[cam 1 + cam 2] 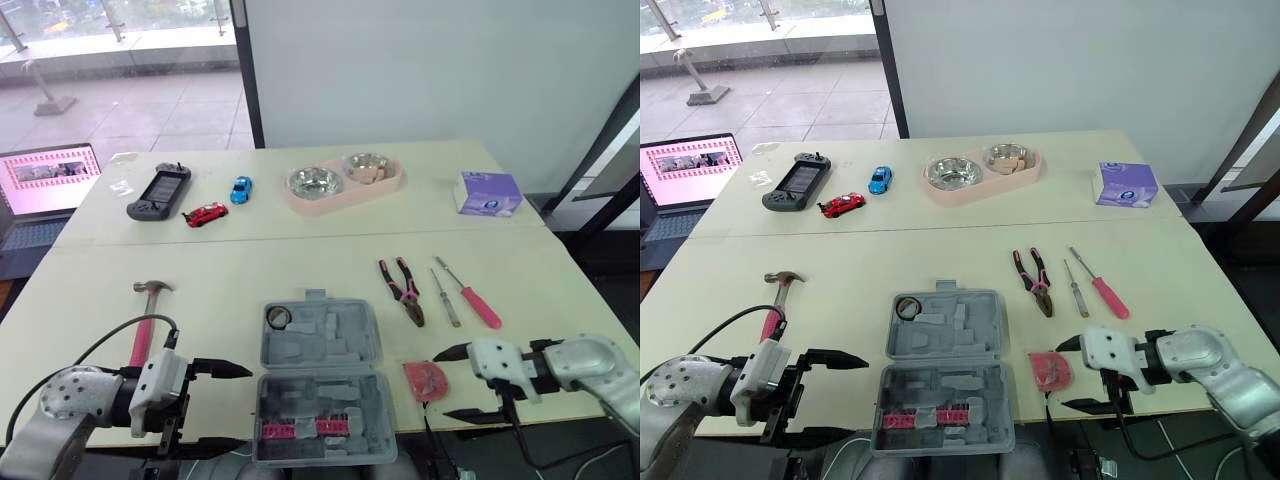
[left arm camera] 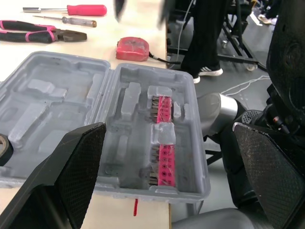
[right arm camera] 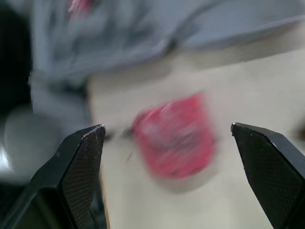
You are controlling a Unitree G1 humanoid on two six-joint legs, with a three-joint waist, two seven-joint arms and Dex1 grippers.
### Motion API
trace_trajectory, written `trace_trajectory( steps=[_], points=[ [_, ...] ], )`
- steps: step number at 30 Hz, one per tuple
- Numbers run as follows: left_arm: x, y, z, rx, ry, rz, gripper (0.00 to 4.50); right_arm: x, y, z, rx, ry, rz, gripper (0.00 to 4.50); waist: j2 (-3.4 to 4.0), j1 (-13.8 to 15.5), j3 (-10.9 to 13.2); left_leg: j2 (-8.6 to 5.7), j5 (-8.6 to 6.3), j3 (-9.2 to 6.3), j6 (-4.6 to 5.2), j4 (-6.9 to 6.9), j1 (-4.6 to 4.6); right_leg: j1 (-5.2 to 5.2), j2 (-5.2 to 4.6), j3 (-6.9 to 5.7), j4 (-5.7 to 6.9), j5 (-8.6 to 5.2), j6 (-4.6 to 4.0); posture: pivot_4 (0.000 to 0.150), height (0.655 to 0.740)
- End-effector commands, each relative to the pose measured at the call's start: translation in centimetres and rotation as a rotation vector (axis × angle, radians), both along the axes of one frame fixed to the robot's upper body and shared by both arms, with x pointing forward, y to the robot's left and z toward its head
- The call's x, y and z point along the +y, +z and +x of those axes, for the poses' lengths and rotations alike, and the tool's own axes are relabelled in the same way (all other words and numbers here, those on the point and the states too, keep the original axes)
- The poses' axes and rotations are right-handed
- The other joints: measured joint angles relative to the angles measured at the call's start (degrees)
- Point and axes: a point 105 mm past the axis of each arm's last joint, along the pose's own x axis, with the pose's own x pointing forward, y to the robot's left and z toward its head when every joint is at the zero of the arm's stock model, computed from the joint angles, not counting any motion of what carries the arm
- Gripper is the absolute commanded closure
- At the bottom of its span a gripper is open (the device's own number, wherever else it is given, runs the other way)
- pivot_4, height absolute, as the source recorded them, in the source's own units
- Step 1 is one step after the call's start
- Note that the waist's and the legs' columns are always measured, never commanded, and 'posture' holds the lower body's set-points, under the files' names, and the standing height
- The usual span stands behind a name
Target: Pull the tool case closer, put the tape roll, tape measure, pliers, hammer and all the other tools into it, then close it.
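The grey tool case [image 1: 320, 385] lies open at the table's front edge, with pink bit holders in its near half and the black tape roll [image 1: 278, 317] in its far half. Just right of it sits the red tape measure [image 1: 424, 380], and my right gripper [image 1: 442, 384] stands open around it from the right. My left gripper [image 1: 235, 407] is open just left of the case's near half, holding nothing. The pink-handled pliers [image 1: 402, 288] and two screwdrivers [image 1: 468, 294] lie beyond the tape measure. Left of the case rests the pink-handled hammer [image 1: 148, 315].
At the back of the table are a pink double bowl [image 1: 343, 182], a purple tissue box [image 1: 488, 192], a red toy car [image 1: 205, 214], a blue toy car [image 1: 241, 189] and a game controller [image 1: 158, 192]. A laptop [image 1: 45, 180] stands off the table's left.
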Motion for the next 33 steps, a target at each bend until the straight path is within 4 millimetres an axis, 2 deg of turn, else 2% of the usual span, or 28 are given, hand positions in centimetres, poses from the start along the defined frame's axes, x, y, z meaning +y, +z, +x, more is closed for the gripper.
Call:
trace_trajectory(
  steps=[1, 5, 8, 15, 22, 26, 29, 33],
  points=[
    [-0.1, 0.6, 0.0, -0.027, -0.005, 0.001, 0.0, -0.2, 0.0, 1.3, -0.08, 0.077, -0.046, 0.04, 0.02, -0.1, 0.0, 0.01, 0.0, 0.0, 0.0, 0.0, 0.01, -0.01, 0.0, 0.0, 0.03, 0.01, -0.01, 0.15, 0.736],
    [0.0, 0.7, -0.2, -0.027, 0.003, 0.003, 0.0, -0.2, -1.2, 2.3, -0.099, 0.082, -0.069, 0.04, 0.01, 0.4, 0.0, 0.0, 0.0, -0.03, 0.0, -0.04, -0.01, -0.04, 0.01, 0.0, 0.04, 0.0, -0.03, 0.15, 0.736],
    [0.1, 0.7, -0.3, -0.027, 0.01, 0.005, 0.0, -0.2, -2.1, 2.3, -0.088, 0.097, -0.088, 0.04, -0.04, 0.5, 0.0, 0.0, 0.0, -0.04, 0.0, -0.03, -0.02, -0.03, 0.0, 0.0, 0.01, 0.01, -0.04, 0.15, 0.736],
    [0.0, 0.7, -0.6, -0.025, 0.027, 0.008, 0.0, 0.1, -3.3, 2.6, -0.065, 0.093, -0.102, 0.04, -0.59, 0.3, -0.4, 0.02, 0.0, -0.05, 0.0, -0.05, 0.12, 0.09, 0.03, 0.0, 0.03, -0.05, -0.18, 0.15, 0.736],
    [0.4, 0.8, -0.7, -0.022, 0.041, 0.017, 0.0, 0.6, -1.3, 2.8, -0.036, 0.059, -0.024, 0.04, -0.66, 0.5, -0.4, 0.02, 0.0, -0.07, 0.0, -0.05, 0.16, 0.16, 0.03, 0.0, 0.02, -0.08, -0.23, 0.15, 0.736],
    [0.4, 0.8, -0.7, -0.02, 0.041, 0.018, 0.0, 0.5, 0.5, 2.0, -0.009, 0.097, -0.007, 0.04, -0.4, 0.6, -0.3, 0.0, 0.0, -0.07, 0.0, -0.05, 0.06, 0.08, 0.02, 0.0, 0.01, -0.08, -0.23, 0.15, 0.736],
    [0.3, 0.7, -0.6, -0.019, 0.039, 0.018, 0.0, 0.5, 0.5, 1.7, -0.005, 0.112, -0.028, 0.04, -0.34, 0.5, -0.3, -0.01, 0.0, -0.07, 0.0, -0.04, 0.05, 0.06, 0.0, 0.0, 0.02, -0.05, -0.17, 0.15, 0.736],
    [0.3, 0.7, -0.6, -0.018, 0.037, 0.017, 0.0, 0.4, -0.7, 1.9, -0.014, 0.087, -0.049, 0.04, -0.32, 0.4, -0.2, 0.0, 0.0, -0.05, 0.0, -0.04, 0.07, 0.06, 0.01, 0.0, 0.03, -0.05, -0.16, 0.15, 0.736]
  ],
)
